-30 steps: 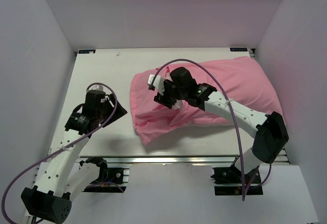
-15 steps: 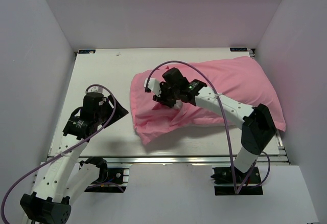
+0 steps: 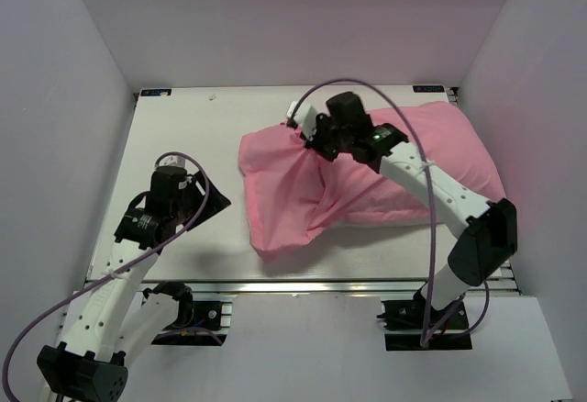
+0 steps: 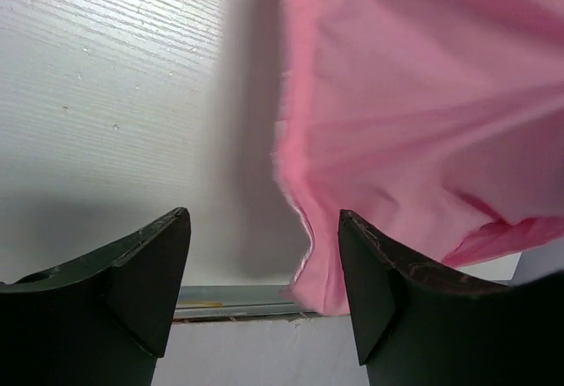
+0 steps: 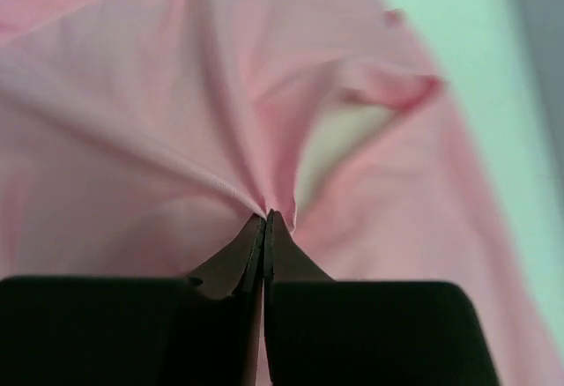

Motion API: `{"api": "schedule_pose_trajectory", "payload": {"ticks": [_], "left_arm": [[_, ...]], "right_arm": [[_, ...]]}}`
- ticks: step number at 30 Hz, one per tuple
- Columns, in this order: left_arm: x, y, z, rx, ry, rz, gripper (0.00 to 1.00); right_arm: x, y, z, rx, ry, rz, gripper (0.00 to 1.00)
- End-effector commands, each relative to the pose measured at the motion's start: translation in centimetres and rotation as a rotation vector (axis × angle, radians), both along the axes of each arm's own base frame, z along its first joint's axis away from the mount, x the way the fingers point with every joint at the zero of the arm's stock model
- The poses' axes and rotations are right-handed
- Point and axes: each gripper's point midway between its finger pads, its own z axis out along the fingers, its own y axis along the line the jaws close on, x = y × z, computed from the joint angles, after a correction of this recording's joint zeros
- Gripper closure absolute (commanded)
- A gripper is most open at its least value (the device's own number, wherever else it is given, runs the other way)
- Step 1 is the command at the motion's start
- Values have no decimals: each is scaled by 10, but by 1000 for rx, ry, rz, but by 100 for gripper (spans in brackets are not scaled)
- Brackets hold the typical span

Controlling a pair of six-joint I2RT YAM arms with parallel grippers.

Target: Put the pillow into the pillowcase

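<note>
Carrying everything: the counter [image 3: 183, 127], mostly covered by pink cloth between the two sets of fingers.
Pillowcase [image 3: 413, 173]: its plump bulk stretches away to the right of the right fingers [image 5: 266, 218]. A slack, flat flap droops from them toward the left fingers [image 4: 263, 218] and the near edge.
Pillow: just a small patch of white shows, in a gap of the cloth. Judging by the swell, it sits inside the pink cloth, to the right of the right fingers.
Right fingers: clenched on a pinch of pillowcase, folds fanning out from their tips.
Left fingers: released and wide, nothing between them, just short of the flap's hem.
Doing the step well: hold the pinch high and draw the cloth along the pillow's length, not sideways. The left fingers would probably do best to take the hem, so the slack slides on evenly.
Long axis: across the counter, slightly slanted, from the left fingers' side to the far right corner. The limp end, likely the mouth, points at the left fingers.
</note>
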Motion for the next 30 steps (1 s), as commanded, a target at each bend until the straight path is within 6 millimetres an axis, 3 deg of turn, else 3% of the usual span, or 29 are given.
{"api": "schedule_pose_trajectory", "payload": {"ticks": [1, 2, 4, 5, 6, 7, 8, 10, 12, 15, 19, 21, 22, 23, 24, 26, 27, 30], "left_arm": [[3, 0, -1, 2, -10, -2, 23], [3, -1, -1, 1, -10, -7, 23], [7, -2, 1, 2, -12, -13, 23], [9, -3, 0, 8, -7, -19, 22], [11, -3, 3, 10, -15, -21, 22], [12, -2, 4, 16, -14, -22, 22], [12, 0, 3, 34, -3, -22, 21], [13, 3, 11, 51, -16, -19, 21], [14, 13, 14, 101, -20, 5, 20], [12, 21, 28, 143, -35, 14, 19], [11, 29, 45, 167, -63, 41, 19], [9, 29, 51, 158, -80, 42, 19], [8, 28, 52, 151, -80, 41, 19], [6, 27, 53, 144, -83, 40, 19], [5, 26, 53, 138, -87, 37, 19], [3, 25, 53, 124, -87, 36, 19], [2, 24, 52, 121, -83, 34, 19], [-1, 25, 54, 112, -89, 41, 19]], "right_arm": [[28, -21, 89, 105, -230, -63, 100], [28, -27, 91, 96, -241, -68, 100], [33, -42, 78, 43, -249, -80, 99], [31, -48, 73, 17, -244, -75, 90], [29, -50, 75, 21, -242, -46, 74], [25, -50, 81, 42, -242, -25, 34], [12, -43, 98, 106, -245, 39, 23], [-8, -37, 111, 121, -262, 175, 11], [-38, -28, 118, 162, -243, 324, 11], [-70, -22, 114, 172, -186, 441, 11], [-120, -14, 88, 141, -92, 553, 11], [-139, -21, 58, 61, -93, 574, 11], [-155, -23, 55, 47, -132, 613, 11], [-146, -29, 19, -25, -161, 570, 11], [-149, -27, 7, -49, -208, 568, 11], [-136, -24, 5, -40, -375, 528, 11], [-136, -34, -27, -114, -386, 531, 11], [-124, -35, -44, -141, -431, 498, 11]]}}
